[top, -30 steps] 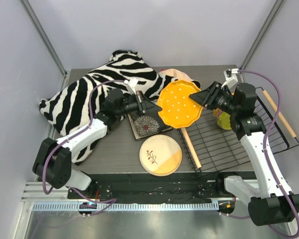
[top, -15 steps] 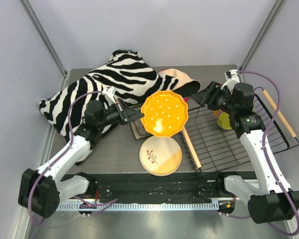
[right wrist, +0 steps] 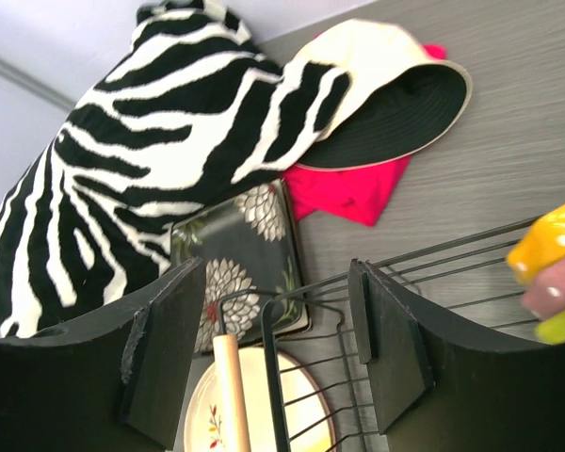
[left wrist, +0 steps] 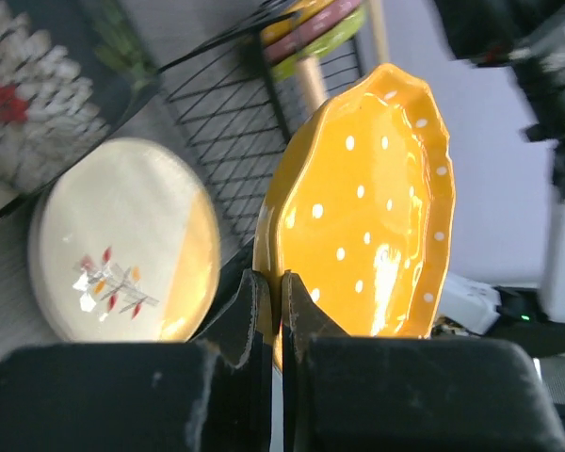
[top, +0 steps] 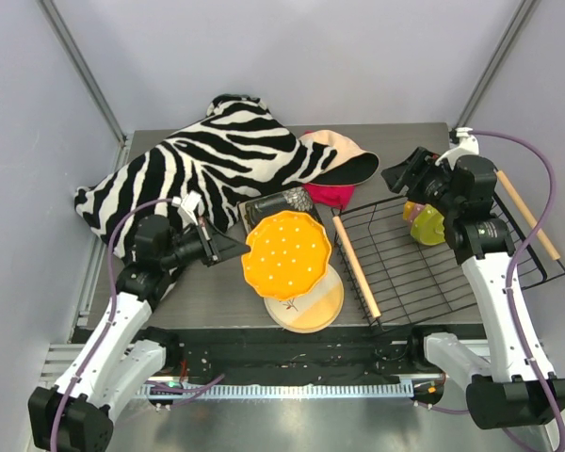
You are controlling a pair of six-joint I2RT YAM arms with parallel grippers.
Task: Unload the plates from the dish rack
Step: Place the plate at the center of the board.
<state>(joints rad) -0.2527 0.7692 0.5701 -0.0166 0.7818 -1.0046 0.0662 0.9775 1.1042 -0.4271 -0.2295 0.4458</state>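
Top external view is showing an orange plate, glossy, white-dotted and scallop-rimmed, being held by the left gripper above the near middle of the grey wood-grain table. In the left wrist view its fingers are being pressed almost together on the plate's rim, with the plate tilted on edge. A round cream plate, smooth, with a yellow-orange band down one side and a small painted sprig of leaves, is being overlapped in the top external view by the orange one and is lying flat on the table just beside the dish rack. The rack, a rectangular basket of thin black wire with two pale wooden rod handles, is standing at the right side of the table. Stacked plates in yellow, pink and yellow-green are being propped edge-on at its far side. The right gripper is being held over the far left corner of the rack, its flat black fingers spread wide with nothing between them. A dark square plate with big white flowers is lying behind the orange one, up against a soft zebra-striped cushion. A peach floppy hat with a dark underside is being rested on a bright pink cloth.
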